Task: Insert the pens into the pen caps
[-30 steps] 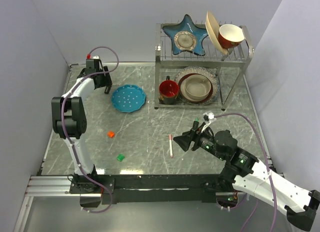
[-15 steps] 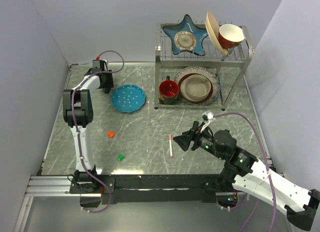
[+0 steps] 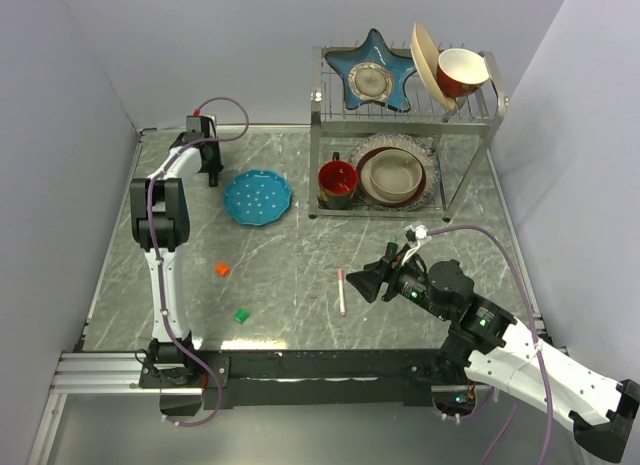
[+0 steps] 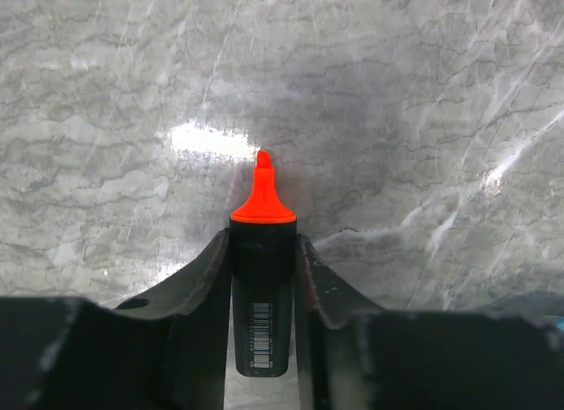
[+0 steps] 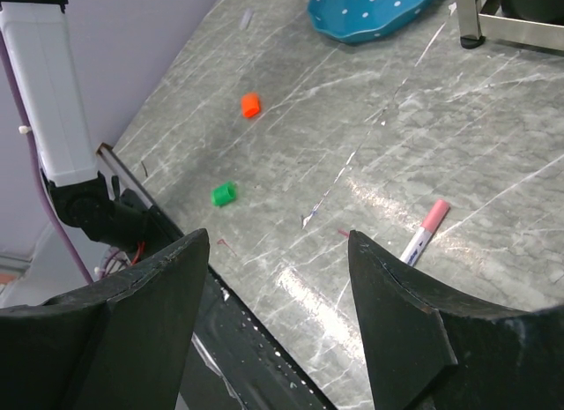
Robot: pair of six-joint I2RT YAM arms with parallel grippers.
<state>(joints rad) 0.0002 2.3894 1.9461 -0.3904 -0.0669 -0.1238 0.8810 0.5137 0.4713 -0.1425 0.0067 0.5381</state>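
Two arms: the left one stretches to the far left corner of the marble table (image 3: 300,255); the right one leans in from the near right side.
Left gripper (image 4: 263,242): its fingers (image 4: 207,278) pinch a stubby black-bodied marker (image 4: 262,295) from both sides. In the top view the gripper sits just left of the blue plate (image 3: 257,197).
Marker: the bare orange tip (image 4: 263,194) sticks out past the fingertips and points at the marble. Whether the tip touches the surface cannot be told. A barcode label shows on the black body.
Right gripper (image 5: 278,251): fingers spread wide with nothing between them, held above the table near the white pen.
White pen (image 3: 341,291): lies flat on the table in the near middle, pink end toward the far side. It is just left of the right gripper in the top view, and apart from its fingers.
Orange cap (image 3: 222,269): lies alone on the left half of the table, on the near side of the blue plate.
Green cap (image 3: 241,315): closer to the near edge, near the orange cap but not touching it.
Blue plate: dotted, flat on the table between the left gripper and the dish rack (image 3: 318,155).
Dish rack: stands at the far right. The top shelf holds a star-shaped blue dish (image 3: 377,75), a cream plate (image 3: 427,50) and a red bowl (image 3: 463,71). Below are a red mug (image 3: 338,180) and stacked brown bowls (image 3: 392,175).
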